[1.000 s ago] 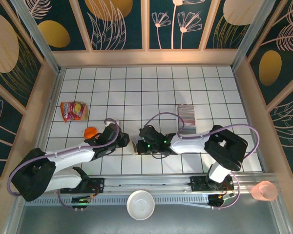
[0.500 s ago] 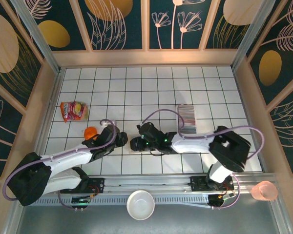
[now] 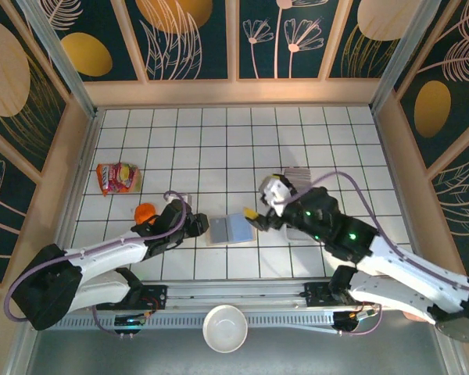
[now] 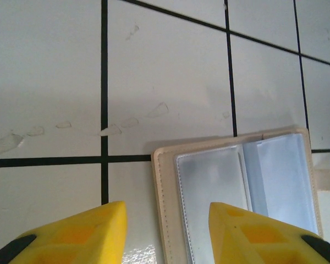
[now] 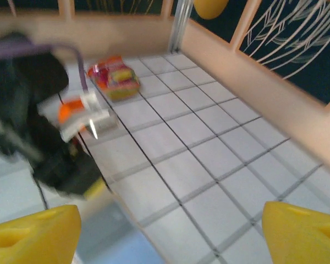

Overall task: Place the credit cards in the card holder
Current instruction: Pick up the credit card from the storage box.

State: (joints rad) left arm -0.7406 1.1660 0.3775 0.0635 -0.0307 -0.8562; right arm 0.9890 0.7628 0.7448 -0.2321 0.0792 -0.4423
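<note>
Left wrist view, tan stitched card holder open flat, glossy white tiles

Robot laboratory test cell, white black-gridded table boxed in by wood-framed panels printed with leaf motifs, cabled left arm and right arm bolted to a metal rail at the near edge.

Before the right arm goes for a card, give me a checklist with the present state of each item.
1. Card holder lies open, sleeves up: ok.
2. Left gripper clamping the holder: not ok, jaws apart astride its edge.
3. Right gripper open and empty: ok.
4. Credit cards lined up for a pick: cannot tell, right arm covers part of the row.
5. Sleeves free for a card: ok, they look empty.
</note>
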